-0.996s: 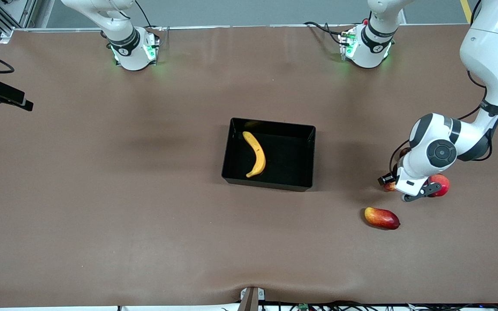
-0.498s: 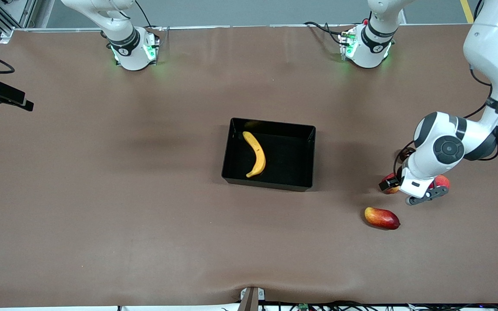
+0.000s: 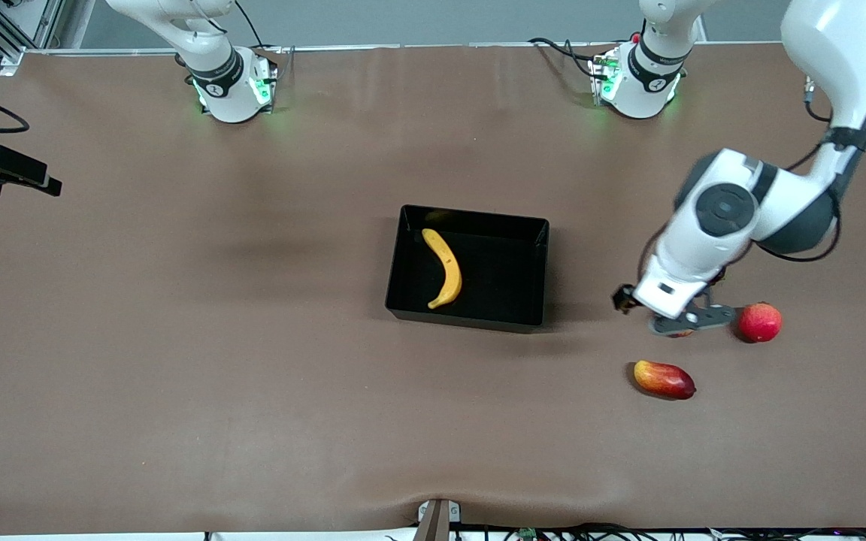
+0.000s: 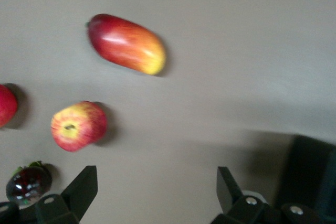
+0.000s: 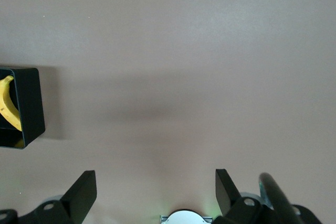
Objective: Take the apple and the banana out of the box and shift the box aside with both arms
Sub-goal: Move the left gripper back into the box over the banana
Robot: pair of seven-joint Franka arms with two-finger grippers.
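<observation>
Take the black box (image 3: pixel 467 269) at the middle of the surface (image 3: pixel 177 338) as your reference. The banana (image 3: pixel 444 267) lies inside it, along the wall toward the right arm's end. Your left tool (image 3: pixel 685 319) hangs over the surface toward the left arm's end from the box, its fingers (image 4: pixel 79 187) spread wide with nothing between them. The apple (image 4: pixel 77 126), red with yellow patches, sits on the surface under that tool, outside the box and almost hidden in the front view. A plain red round fruit (image 3: pixel 759 321) lies farther from the box toward the same end. The mango-shaped fruit (image 3: pixel 664 379) lies nearer the front camera than the box. Your right tool (image 5: pixel 155 195) waits, wide and empty, above bare surface toward the right arm's end from the box.
</observation>
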